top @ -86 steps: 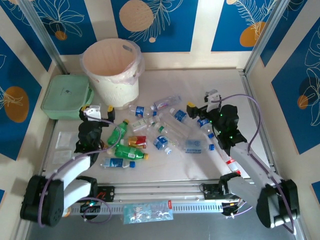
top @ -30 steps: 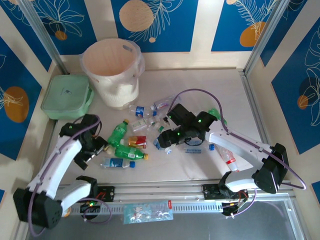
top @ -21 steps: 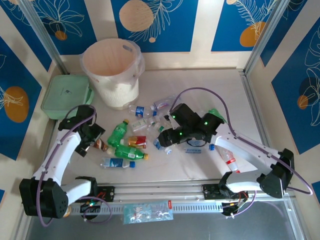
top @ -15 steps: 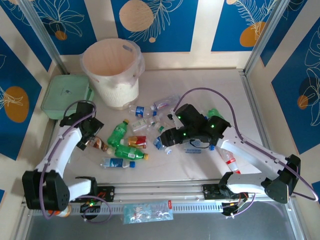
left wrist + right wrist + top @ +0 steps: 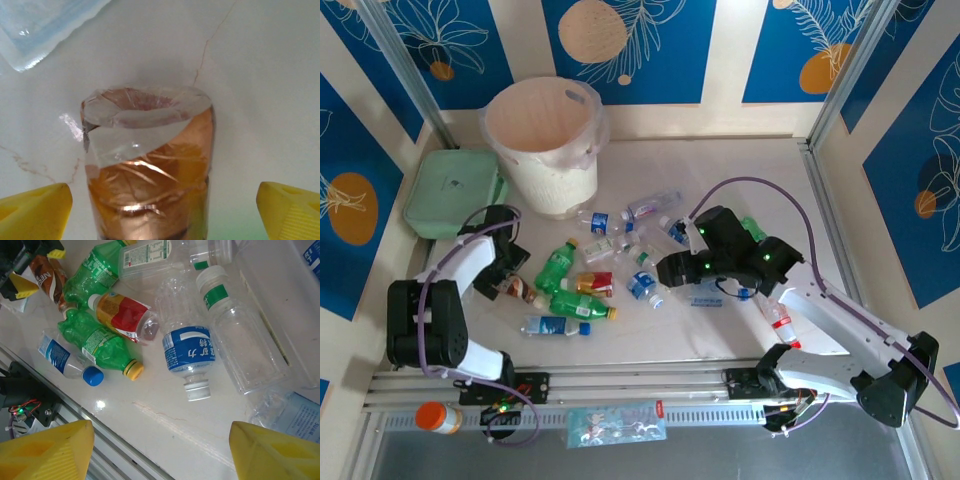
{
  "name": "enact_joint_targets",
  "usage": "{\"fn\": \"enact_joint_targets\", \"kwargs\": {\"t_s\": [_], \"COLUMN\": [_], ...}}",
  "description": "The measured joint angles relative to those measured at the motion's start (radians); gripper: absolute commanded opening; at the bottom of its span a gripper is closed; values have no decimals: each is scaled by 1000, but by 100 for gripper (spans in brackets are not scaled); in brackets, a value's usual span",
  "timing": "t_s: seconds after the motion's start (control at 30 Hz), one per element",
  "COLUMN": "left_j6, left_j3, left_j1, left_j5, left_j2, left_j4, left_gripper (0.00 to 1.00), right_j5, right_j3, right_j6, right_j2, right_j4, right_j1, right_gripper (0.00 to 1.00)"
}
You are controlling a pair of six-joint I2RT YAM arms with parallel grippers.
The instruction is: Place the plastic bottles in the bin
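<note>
Plastic bottles (image 5: 582,285) are met first at the left gripper (image 5: 165,210), held spread either side of a brown-wrapped bottle (image 5: 150,170) without touching it. The right gripper (image 5: 160,450) is likewise released above a blue-labelled bottle (image 5: 189,354). Others are scattered across the bench (image 5: 740,170), with the cream bin (image 5: 555,185) set beyond.

Bright even light, soft shadows, small glare on table (image 5: 101,404), left wrist close-up blurry
</note>
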Motion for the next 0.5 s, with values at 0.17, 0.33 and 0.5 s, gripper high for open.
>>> {"fn": "enact_joint_targets", "kwargs": {"t_s": [0.17,0.33,0.5], "left_j6": [-19,-46,-55], "left_j3": [-38,-47,-47], "left_j1": [1,2,3], "left_j5": [3,3,-20], "left_j2": [33,48,30], "left_j4": [27,50,47], "left_gripper": [87,75,61], "right_j5": [0,0,0], "right_j3": [0,0,2], "right_j6": [-20,-42,-50], "right_j2": [-15,-33,-39], "right_j4": [-4,-9,-21], "right_j1": [-32,-58,-63], "right_gripper": [72,72,72]}}
